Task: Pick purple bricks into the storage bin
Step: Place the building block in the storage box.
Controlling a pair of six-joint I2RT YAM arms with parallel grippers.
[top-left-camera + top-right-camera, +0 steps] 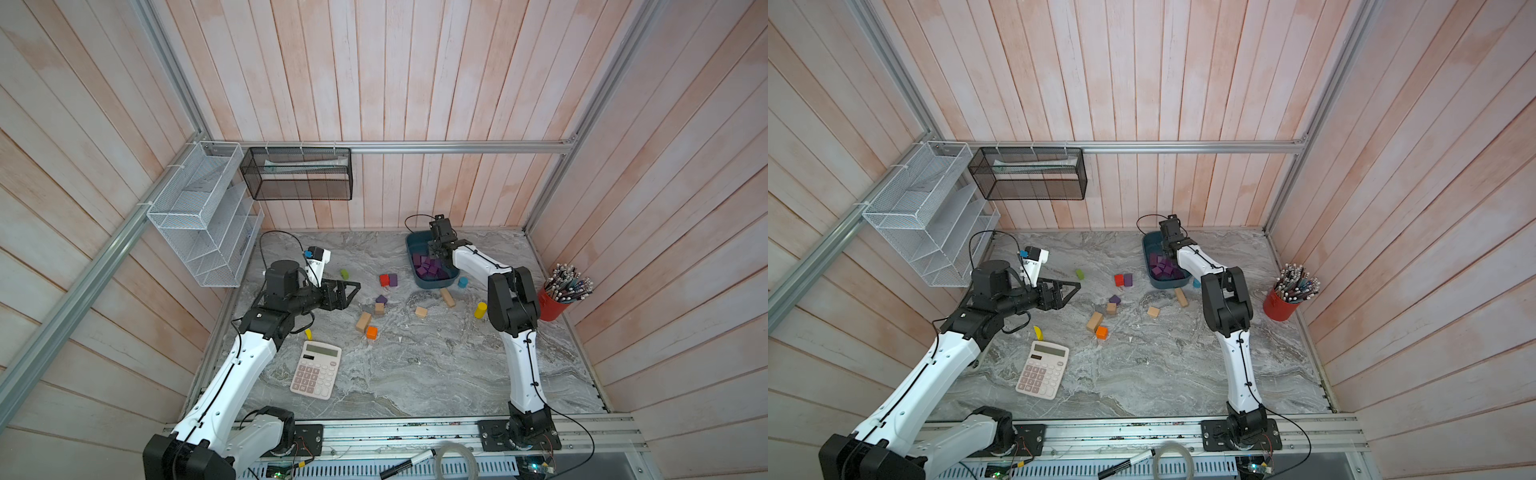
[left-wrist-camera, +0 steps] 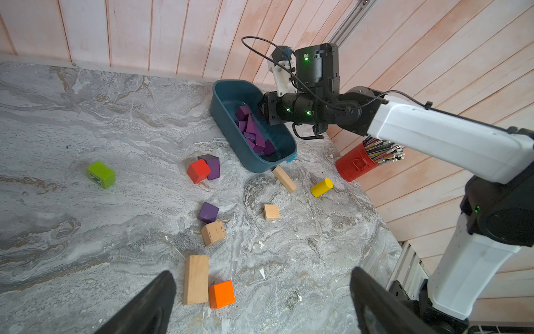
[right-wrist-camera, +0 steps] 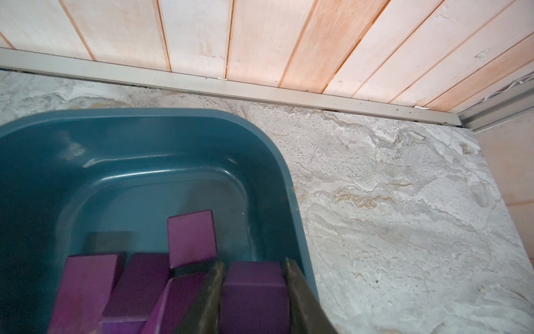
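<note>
Right gripper: reaching down into the storage bin, its jaws holding a purple brick and about to let it go, right by the bin's wall.
Left gripper: hovering above the table's left half, jaws standing wide apart and gripping nothing; in the left wrist view both fingers are showing with a long tan bar and an orange cube on the table between them.
Storage bin: the dark teal tub is sitting on the table toward the far side, right of centre, its far end close to the back wall.
Purple bricks in the bin: a loose pile is lying in the near half of the tub, pieces leaning on one another; the far half is showing bare floor.
Purple bricks outside: one is touching the red block, just left of the bin; another, the house-shaped purple brick, is lying nearer, just beside a tan cube.
Other blocks: a green block at far left, a long tan bar touching an orange cube, a yellow cylinder near the right arm.
Calculator: lying near left.
Red pencil cup: standing at the right edge.
</note>
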